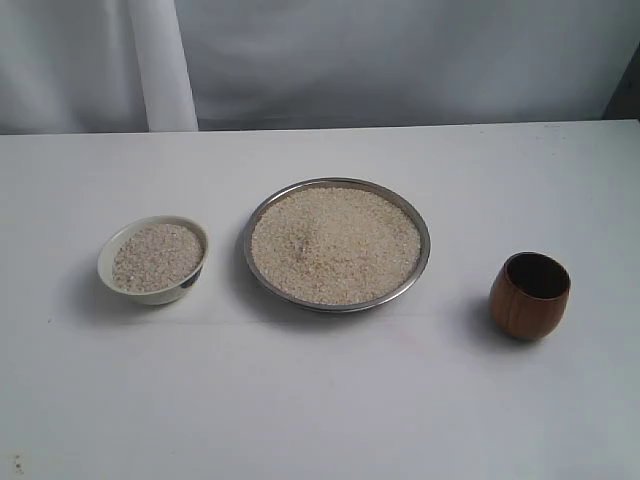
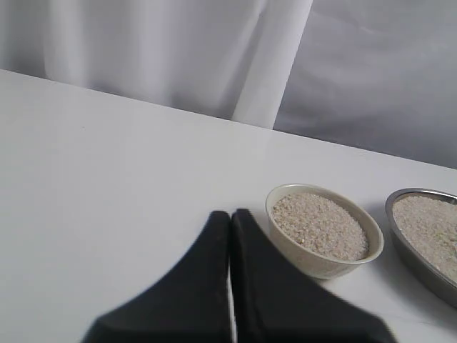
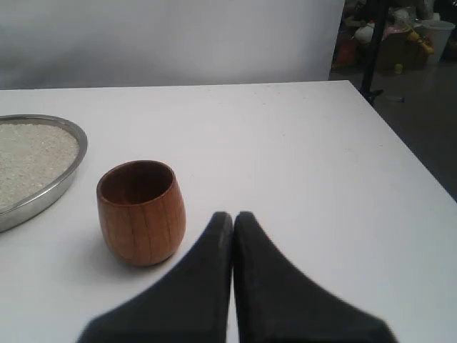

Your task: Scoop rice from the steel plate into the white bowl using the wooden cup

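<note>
The left gripper (image 2: 230, 216) is hovering low over the white table (image 1: 320, 400), its two dark fingers pressing flat together along their length and holding nothing. It is pointing toward the far side. The white bowl (image 1: 140, 291) is sitting just to the right of its tips, apart from them.

The right gripper (image 3: 233, 216) is taking the same pose on the right side of the table, fingers closed against each other and empty. The wooden cup (image 1: 527, 305) is standing upright just to the left of its tips, mouth up; whether cup and finger are touching cannot be told.

The rice (image 1: 335, 245) is lying as a broad, nearly level mass that is filling the steel plate (image 1: 427, 247) almost to its rim. The plate is resting at the middle of the table, between the bowl on the left and the cup on the right, and all three are standing apart from one another. The bowl is also holding a heap of grains.

Only the wrist views are showing the grippers. The exterior view is taking in all three vessels in one row. The right wrist view is looking into the cup, whose dark interior is showing no grains, and is catching the table's right edge with the floor and a cluttered background (image 3: 400, 36) beyond it. The left wrist view is showing the folds of the white curtain (image 2: 214, 57) hanging behind the far edge.
</note>
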